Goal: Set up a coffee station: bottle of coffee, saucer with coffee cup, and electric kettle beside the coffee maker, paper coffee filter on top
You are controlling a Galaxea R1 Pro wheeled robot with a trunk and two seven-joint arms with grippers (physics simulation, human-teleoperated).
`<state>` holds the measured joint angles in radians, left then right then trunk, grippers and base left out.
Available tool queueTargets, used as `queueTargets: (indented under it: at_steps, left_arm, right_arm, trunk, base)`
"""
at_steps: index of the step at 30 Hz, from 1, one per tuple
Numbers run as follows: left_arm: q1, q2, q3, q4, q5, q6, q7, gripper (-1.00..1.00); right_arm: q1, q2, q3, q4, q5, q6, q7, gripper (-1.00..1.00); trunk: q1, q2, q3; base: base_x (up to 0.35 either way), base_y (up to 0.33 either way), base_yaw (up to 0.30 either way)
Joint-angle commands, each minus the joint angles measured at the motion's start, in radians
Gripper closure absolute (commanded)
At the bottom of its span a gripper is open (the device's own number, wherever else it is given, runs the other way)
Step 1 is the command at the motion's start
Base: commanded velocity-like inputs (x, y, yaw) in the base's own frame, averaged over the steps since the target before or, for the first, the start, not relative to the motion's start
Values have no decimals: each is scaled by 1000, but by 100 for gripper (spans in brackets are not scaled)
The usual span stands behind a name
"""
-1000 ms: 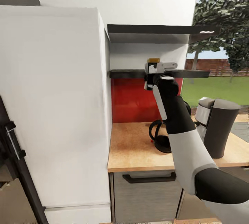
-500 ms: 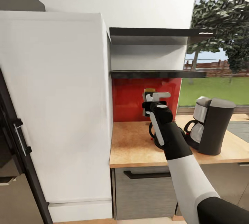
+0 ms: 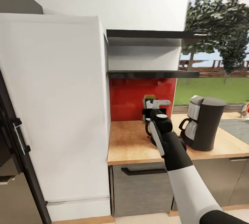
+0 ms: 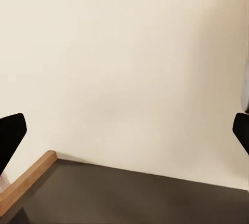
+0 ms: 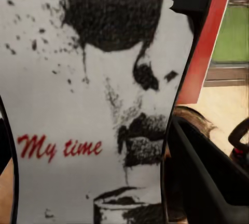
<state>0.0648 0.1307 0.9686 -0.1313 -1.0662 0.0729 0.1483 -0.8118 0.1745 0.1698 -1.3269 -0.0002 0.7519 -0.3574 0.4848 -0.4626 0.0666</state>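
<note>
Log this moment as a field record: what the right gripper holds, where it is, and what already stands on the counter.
right gripper: shut on the bottle of coffee, label reads "My time"
bottle position: above the countertop, in front of the red backsplash
coffee maker: upright on the countertop
electric kettle: on the countertop, mostly hidden behind the right arm
shelf: no bottle on it
left gripper: open

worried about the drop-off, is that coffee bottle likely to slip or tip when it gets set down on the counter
The coffee bottle looks rigid, with a smooth printed label, so it could be somewhat slippery. The right gripper is shut on it, so it seems secure for now. It looks taller than wide, so it may tip if released tilted near the kettle on the counter.
</note>
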Motion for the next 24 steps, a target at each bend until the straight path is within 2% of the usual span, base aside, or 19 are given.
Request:
queueTargets:
  at_steps: [1, 5, 12, 19, 21, 23, 24]
  left_arm:
    - [-1, -2, 4, -1, -7, 5, 3, -100]
    - [-6, -5, 4, -1, -6, 8, 3, -100]
    - [-8, -14, 5, -4, -2, 11, 0, -100]
    - [-8, -14, 5, -6, 3, 10, 1, -100]
    - [-9, -13, 5, -8, 3, 5, 3, -100]
    - [-8, -11, 5, -9, 3, -3, 3, -100]
    - [-9, -8, 5, -10, 4, -5, 2, -100]
  right_arm:
    - [14, 0, 2, -3, 0, -33, -5, 100]
    - [27, 0, 3, -1, 0, -72, -5, 100]
    - [35, 0, 7, 6, 0, -81, -5, 100]
    - [39, 0, 7, 19, 5, -81, -5, 100]
    - [42, 0, 6, 86, 4, -91, -6, 100]
    - [44, -1, 3, 180, 3, -180, -6, 100]
    - [44, -12, 3, 210, 3, -221, -7, 100]
  trunk:
    - [0, -1, 1]
    - [0, -1, 5]
    - [0, -1, 12]
    - [0, -1, 18]
    - [0, -1, 19]
    - [0, -1, 19]
    - [0, -1, 19]
  base:
    - [-314, 0, -200]
    - [-328, 0, -212]
    - [-315, -61, -219]
    - [-37, -277, -223]
    - [163, -165, -250]
    - [48, -44, -259]
    - [24, -22, -261]
